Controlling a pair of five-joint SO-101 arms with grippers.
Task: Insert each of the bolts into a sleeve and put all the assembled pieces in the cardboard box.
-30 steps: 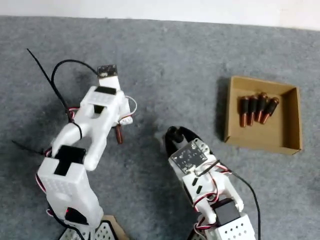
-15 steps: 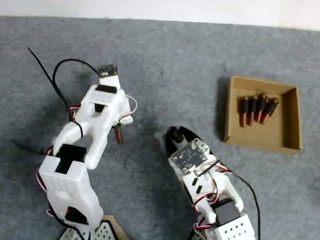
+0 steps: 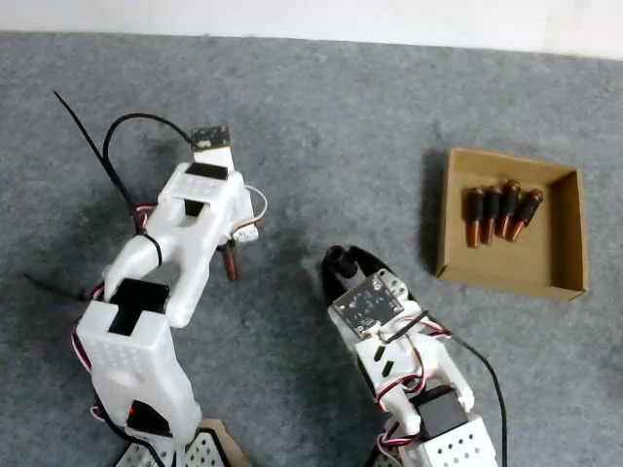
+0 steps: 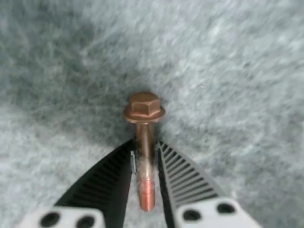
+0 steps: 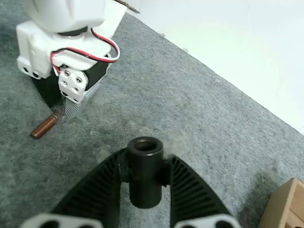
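Hardly anything has moved; both arms sit almost where they were. Left fingers [image 4: 183, 183] clamp the bolt [image 4: 145, 137] mid-shank, low over the desk [image 3: 341, 117], left of centre. Right fingers [image 5: 190, 190] clamp the sleeve [image 5: 145, 171]. The bolt looks stiff, light and slippery, so hold its shank and leave the threads free.

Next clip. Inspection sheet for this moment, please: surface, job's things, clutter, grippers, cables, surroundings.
Surface: grey felt-like mat.
Job's things: copper bolt and black sleeve, each held, apart; cardboard box holding four assembled pieces side by side.
Clutter: nothing seen.
Grippers: left gripper, jaws shut on the bolt's shank; right gripper, jaws shut on the sleeve.
Cables: black cable looping off the left arm; second cable beside the right arm.
Surroundings: pale wall beyond the mat.
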